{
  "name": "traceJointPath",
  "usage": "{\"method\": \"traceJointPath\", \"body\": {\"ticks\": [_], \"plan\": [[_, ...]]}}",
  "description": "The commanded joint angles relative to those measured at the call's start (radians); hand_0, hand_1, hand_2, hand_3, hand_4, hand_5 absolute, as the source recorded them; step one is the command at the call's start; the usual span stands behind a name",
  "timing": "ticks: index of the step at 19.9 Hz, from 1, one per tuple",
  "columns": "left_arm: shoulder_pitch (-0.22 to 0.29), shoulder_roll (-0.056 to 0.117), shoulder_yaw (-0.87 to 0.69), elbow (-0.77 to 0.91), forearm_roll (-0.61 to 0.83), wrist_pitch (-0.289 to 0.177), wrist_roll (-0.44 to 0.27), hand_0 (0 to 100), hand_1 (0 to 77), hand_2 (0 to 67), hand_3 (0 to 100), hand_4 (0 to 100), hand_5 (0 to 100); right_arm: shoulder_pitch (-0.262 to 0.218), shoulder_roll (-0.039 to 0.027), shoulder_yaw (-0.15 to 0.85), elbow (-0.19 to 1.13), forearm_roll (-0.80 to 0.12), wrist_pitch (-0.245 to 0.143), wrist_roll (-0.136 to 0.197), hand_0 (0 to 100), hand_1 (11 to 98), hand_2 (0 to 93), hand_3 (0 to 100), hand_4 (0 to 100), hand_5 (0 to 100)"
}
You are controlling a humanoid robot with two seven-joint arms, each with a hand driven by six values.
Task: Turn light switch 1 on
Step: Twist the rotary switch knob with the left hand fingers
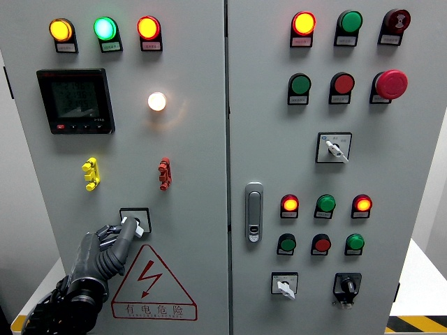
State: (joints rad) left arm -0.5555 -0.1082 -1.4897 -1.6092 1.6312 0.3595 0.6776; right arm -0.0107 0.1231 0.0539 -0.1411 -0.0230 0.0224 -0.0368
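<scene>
Because the controls are all mounted on upright doors, the reach has to go forward and up, not down.

Cabinet: the grey control cabinet (pixel 195 139) fills the view, split by a vertical seam into a left and a right door, so every control faces the robot.

Left door: three lit indicator lamps (pixel 104 28) run along its top edge, a dark meter (pixel 75 101) sits below them near the left edge, and a white bulb (pixel 157 101) glows beside it.

Warning sign: the red triangle sign (pixel 151 284) lies at the left door's bottom edge, just under the switch.

Left hand: the left hand (pixel 105 251) rises from the lower left corner, fingers curled toward the knob with the tips touching it; a firm pinch cannot be confirmed.

Switch: the light switch 1 (pixel 135 220) is a small rotary knob on a square plate, low on the left door, just above the sign.

Right hand: out of view.
</scene>
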Motion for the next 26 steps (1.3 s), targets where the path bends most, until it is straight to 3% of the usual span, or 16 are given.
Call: {"method": "traceJointPath", "body": {"ticks": [1, 5, 9, 13, 14, 15, 26], "plan": [[0.0, -0.001, 0.0, -0.002, -0.001, 0.001, 0.0, 66, 46.1, 52.8, 100, 100, 100, 0.0, -0.0003, 0.001, 0.0, 0.0, 0.001, 0.0, 0, 19.7, 0.0, 20, 19, 10], [0.0, -0.002, 0.0, -0.003, -0.002, 0.001, -0.001, 72, 41.2, 51.6, 100, 100, 100, 0.0, -0.0003, 0.0, 0.0, 0.0, 0.001, 0.0, 0, 19.9, 0.0, 20, 19, 10], [0.002, -0.004, 0.002, -0.005, -0.004, -0.001, -0.001, 54, 46.3, 50.8, 100, 100, 100, 0.0, 0.0012, 0.001, 0.0, 0.0, 0.001, 0.0, 0, 19.3, 0.0, 20, 19, 10], [0.005, -0.004, 0.002, -0.006, -0.007, -0.002, -0.003, 42, 47.6, 50.2, 100, 100, 100, 0.0, -0.0003, 0.0, 0.0, 0.0, 0.001, 0.0, 0, 19.7, 0.0, 20, 19, 10], [0.006, -0.005, 0.002, -0.006, -0.008, -0.004, -0.004, 14, 48.2, 50.1, 100, 100, 100, 0.0, -0.0003, 0.0, 0.0, 0.0, 0.001, 0.0, 0, 19.7, 0.0, 20, 19, 11], [0.008, -0.005, 0.002, -0.008, -0.008, -0.005, -0.004, 1, 48.4, 50.0, 100, 100, 100, 0.0, -0.0003, 0.0, 0.0, 0.0, 0.001, 0.0, 0, 19.7, 0.0, 20, 19, 11], [0.023, -0.007, 0.009, -0.014, -0.008, -0.005, -0.006, 0, 51.9, 48.7, 100, 100, 100, 0.0, -0.0003, 0.0, 0.0, 0.0, -0.001, 0.0, 0, 19.3, 0.0, 20, 19, 11]]}}
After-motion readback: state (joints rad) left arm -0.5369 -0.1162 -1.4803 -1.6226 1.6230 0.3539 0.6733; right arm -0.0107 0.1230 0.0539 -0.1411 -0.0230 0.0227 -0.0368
